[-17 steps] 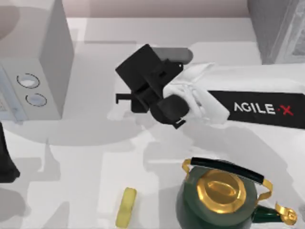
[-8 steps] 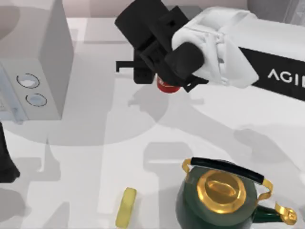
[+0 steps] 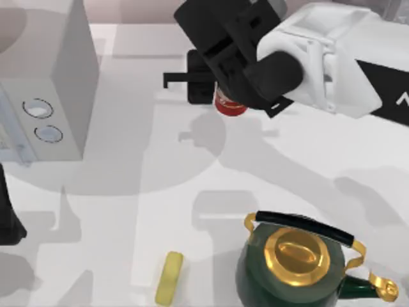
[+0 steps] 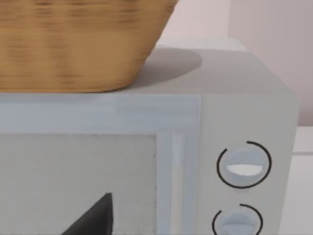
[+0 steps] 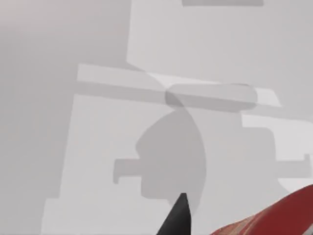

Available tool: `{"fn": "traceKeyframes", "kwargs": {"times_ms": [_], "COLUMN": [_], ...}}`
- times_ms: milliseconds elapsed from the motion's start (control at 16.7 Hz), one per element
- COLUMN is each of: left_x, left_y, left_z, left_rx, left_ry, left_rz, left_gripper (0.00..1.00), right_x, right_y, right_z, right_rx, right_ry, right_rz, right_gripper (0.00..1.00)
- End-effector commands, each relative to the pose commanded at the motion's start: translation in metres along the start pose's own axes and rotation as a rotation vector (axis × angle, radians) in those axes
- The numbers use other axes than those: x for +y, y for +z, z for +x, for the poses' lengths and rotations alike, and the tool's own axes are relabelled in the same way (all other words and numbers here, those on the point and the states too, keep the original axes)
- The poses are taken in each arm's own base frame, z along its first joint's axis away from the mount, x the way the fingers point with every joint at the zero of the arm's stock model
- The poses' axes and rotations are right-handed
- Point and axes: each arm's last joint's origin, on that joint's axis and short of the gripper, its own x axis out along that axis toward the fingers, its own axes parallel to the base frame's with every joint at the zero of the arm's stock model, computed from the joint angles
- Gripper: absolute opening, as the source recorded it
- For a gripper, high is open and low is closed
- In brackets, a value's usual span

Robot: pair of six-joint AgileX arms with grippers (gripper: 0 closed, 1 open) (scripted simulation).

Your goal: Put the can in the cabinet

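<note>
The can (image 3: pixel 230 107), red with a pale label, hangs above the table's back middle, and its shadow lies on the white surface below it. My right gripper (image 3: pixel 217 96) is shut on it, the black hand covering the can's top. In the right wrist view one black fingertip (image 5: pixel 177 219) and the can's red side (image 5: pixel 279 215) show above the table. A grey corner of the cabinet (image 3: pixel 397 11) peeks out behind the right arm at the back right. My left arm (image 3: pixel 7 217) stays parked at the left edge, and its fingertip (image 4: pixel 93 219) points at the microwave.
A grey microwave (image 3: pixel 45 96) with two dials stands at the left, with a wicker basket (image 4: pixel 73 44) on top. A green kettle (image 3: pixel 294 262) with a gold lid sits at the front right. A yellow oblong block (image 3: pixel 169 276) lies at the front middle.
My right gripper has risen off the table with the can and shifted toward the back right. The left arm, kettle and block have stayed put.
</note>
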Motion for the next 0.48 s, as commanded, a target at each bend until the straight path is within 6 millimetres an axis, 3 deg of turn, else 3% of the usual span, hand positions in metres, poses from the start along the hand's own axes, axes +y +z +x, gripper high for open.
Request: {"fn": "traceKeyframes", "kwargs": {"times_ms": [180,360,480], "left_x": [0.0,0.0,0.0], "left_y": [0.0,0.0,0.0], "left_z": [0.0,0.0,0.0], "left_rx": [0.0,0.0,0.0], "left_ry": [0.0,0.0,0.0], "left_rz": [0.0,0.0,0.0], "left_gripper": [1.0,1.0,1.0], "right_x": [-0.033,-0.083,-0.12], "right_y": [0.019,0.034,0.033], "right_z": [-0.031,-0.076,-0.111], "right_rx": [-0.09,-0.25,-0.373], "right_ry": [0.098,0.197,0.244], "right_rz": [0.014,0.042,0.063], "right_gripper": [0.0,0.0,0.0]}}
